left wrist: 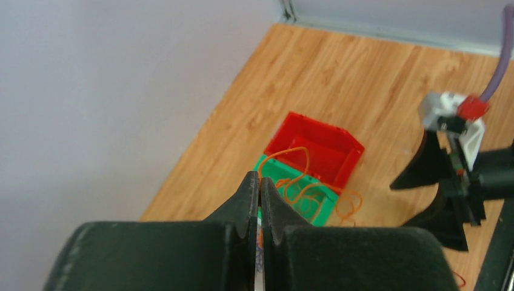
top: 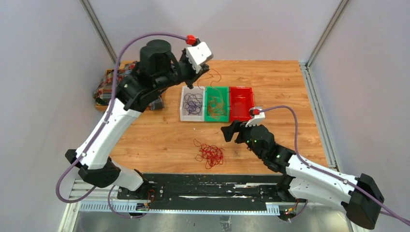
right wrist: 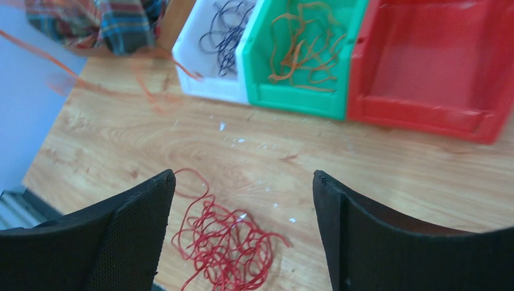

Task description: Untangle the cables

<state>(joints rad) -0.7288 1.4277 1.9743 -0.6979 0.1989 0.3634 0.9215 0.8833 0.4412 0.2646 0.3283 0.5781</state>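
Observation:
A red cable clump (top: 209, 154) lies on the wooden table; in the right wrist view it (right wrist: 224, 245) sits below and between my open fingers. My right gripper (top: 231, 133) (right wrist: 244, 176) is open and empty, a little above the table. My left gripper (top: 191, 87) (left wrist: 259, 182) hangs above the white bin (top: 184, 113), shut on a thin orange cable (left wrist: 297, 151) that loops down over the green bin (top: 208, 116). More orange cable (right wrist: 303, 42) lies in the green bin (right wrist: 291, 100). Purple cable (top: 193, 104) (right wrist: 224, 27) lies in the white bin.
A red bin (top: 241, 104) (right wrist: 436, 60) (left wrist: 315, 145) stands to the right of the green one, with no cable in it. A plaid-patterned object (top: 109, 84) sits at the table's back left corner. Walls and metal frame posts close in the table.

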